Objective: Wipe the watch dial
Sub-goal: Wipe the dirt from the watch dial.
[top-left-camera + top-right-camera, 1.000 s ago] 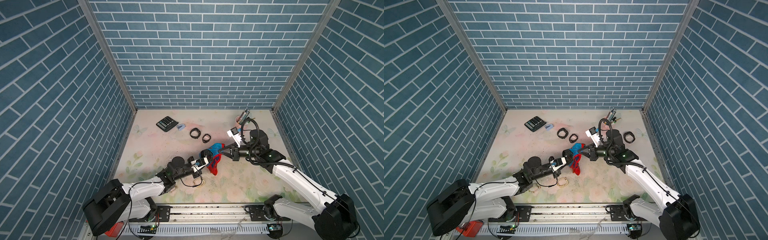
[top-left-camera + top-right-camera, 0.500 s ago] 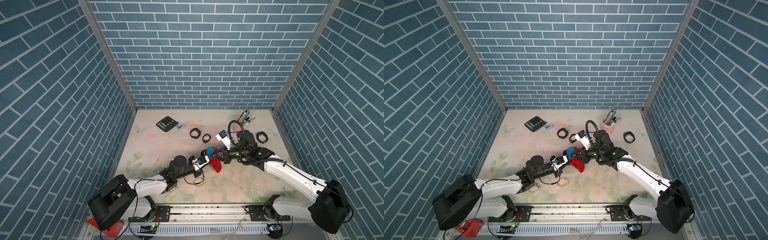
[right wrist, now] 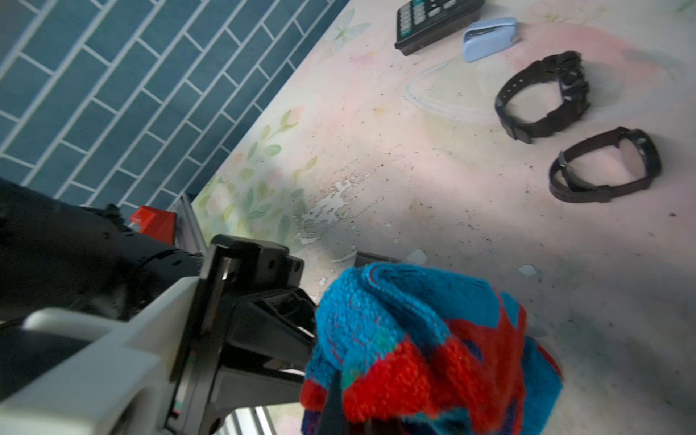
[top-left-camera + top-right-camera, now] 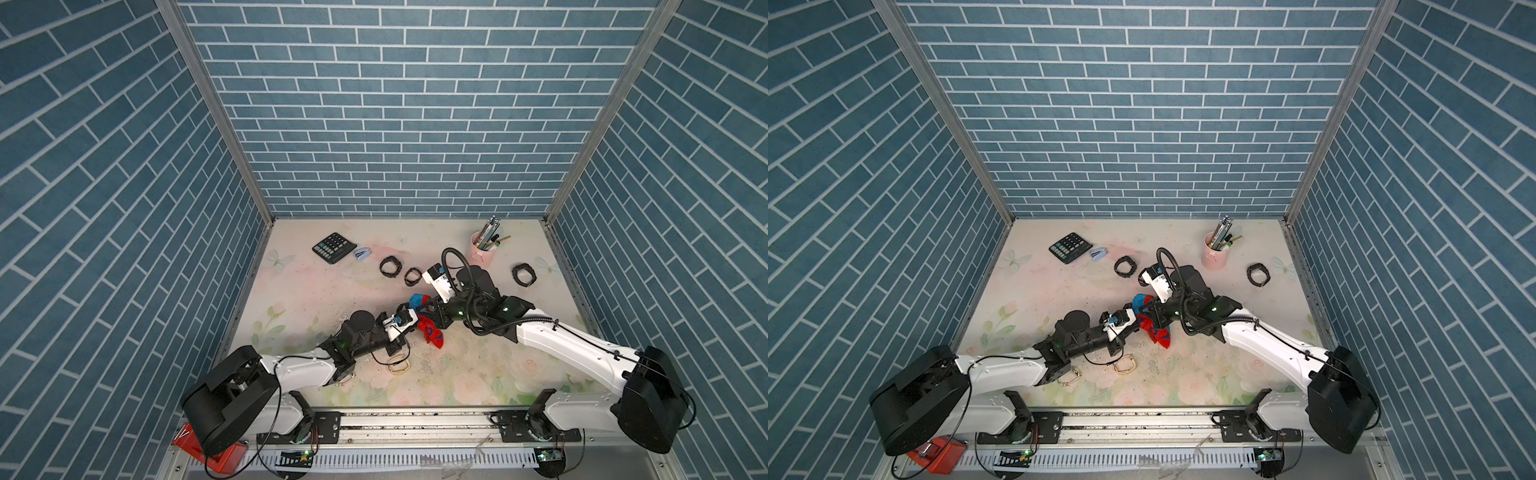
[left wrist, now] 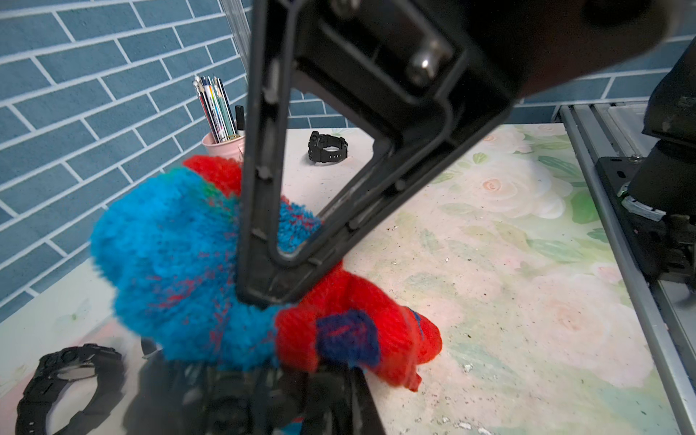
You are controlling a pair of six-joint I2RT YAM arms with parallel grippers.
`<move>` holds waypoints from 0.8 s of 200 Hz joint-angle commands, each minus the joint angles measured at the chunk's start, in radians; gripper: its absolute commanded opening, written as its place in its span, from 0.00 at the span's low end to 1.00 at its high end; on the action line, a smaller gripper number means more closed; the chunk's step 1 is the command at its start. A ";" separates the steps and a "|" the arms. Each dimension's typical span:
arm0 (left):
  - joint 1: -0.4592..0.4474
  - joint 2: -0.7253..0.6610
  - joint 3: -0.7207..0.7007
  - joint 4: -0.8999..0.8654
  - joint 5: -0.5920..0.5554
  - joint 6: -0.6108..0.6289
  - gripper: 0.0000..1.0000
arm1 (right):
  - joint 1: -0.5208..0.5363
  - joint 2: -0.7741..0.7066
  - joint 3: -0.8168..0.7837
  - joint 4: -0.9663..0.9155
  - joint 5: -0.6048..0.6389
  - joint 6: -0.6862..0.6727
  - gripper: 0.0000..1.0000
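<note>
The right fingers [image 5: 260,188] clamp the red-and-blue cloth [image 5: 169,244] over the left fingers' [image 3: 271,320] tips. Those are closed, their contents hidden.

The fluffy cloth [image 4: 428,328], half blue and half red, hangs bunched near the middle of the table [image 4: 332,291].

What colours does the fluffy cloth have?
The cloth is blue and red with a dark blue patch, best seen in the left wrist view.

1. The pen cup [image 4: 481,257] stands near the back wall.
2. The right watch [image 4: 524,274] lies right of it.
3. The middle watch [image 4: 412,276], left watch [image 4: 390,266] and calculator [image 4: 332,247] lie left of it, successively farther.
4. The cloth [image 4: 430,330] is before it, leftward.
</note>
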 commanded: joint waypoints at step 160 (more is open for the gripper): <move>-0.009 -0.077 -0.002 0.272 0.174 0.114 0.00 | -0.041 -0.396 -0.085 -0.052 -0.058 -0.216 0.00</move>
